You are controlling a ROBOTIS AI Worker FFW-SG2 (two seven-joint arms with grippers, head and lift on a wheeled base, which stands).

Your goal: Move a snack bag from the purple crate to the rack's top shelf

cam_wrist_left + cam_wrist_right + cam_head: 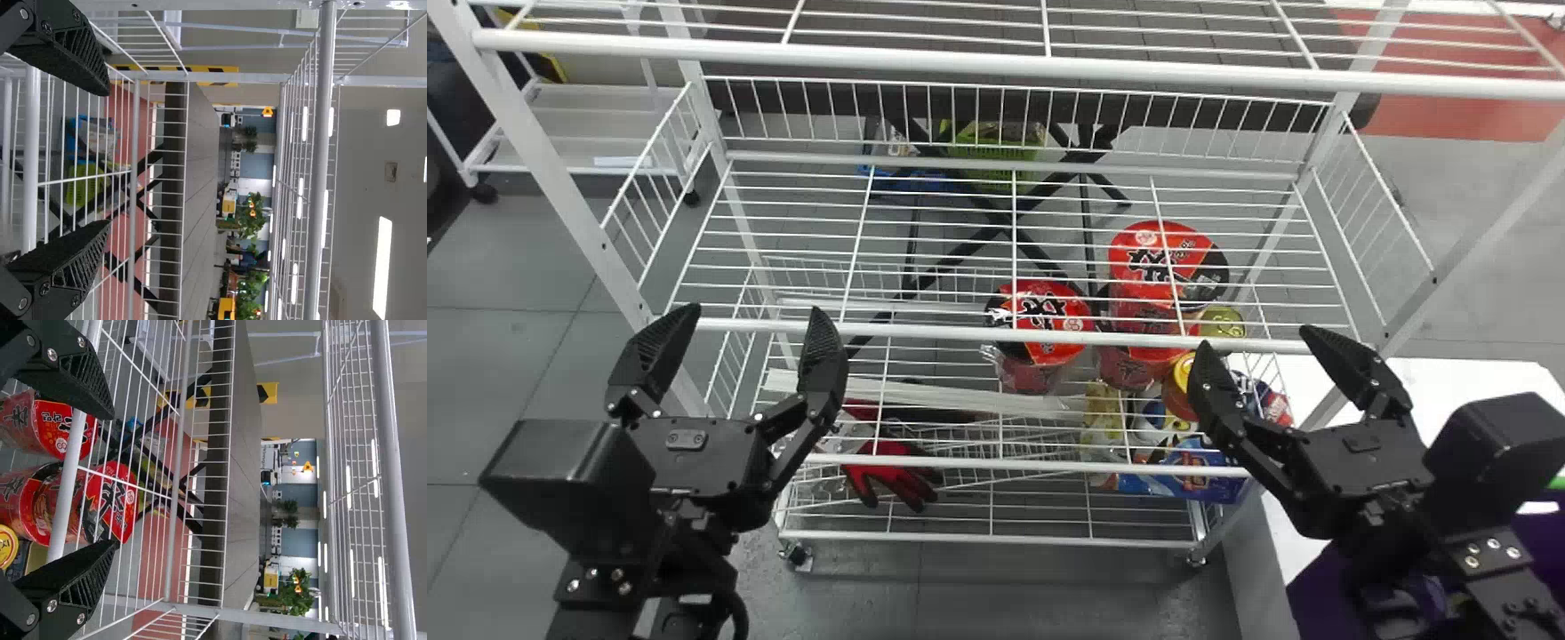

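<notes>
In the head view, my left gripper [754, 316] is open before the rack's left half, its fingers apart. My right gripper [1256, 342] stands open by the right half. The purple crate [1320, 591] is at the lower right, partly hidden under my right arm; I cannot make out a snack bag in it. The rack's top shelf [996, 60] crosses the head view's upper edge. In the left wrist view, wire mesh lies behind my left gripper [107, 159], which holds nothing. Red noodle packs stand beyond my right gripper [113, 480] in the right wrist view, not held.
Red noodle cups [1045, 311] and a blue snack package [1196, 467] sit on lower rack levels. A red glove [894, 471] lies low at the left. The white table [1276, 533] adjoins the rack's right side. Rack posts and the middle shelf's front rail [925, 331] are close to both grippers.
</notes>
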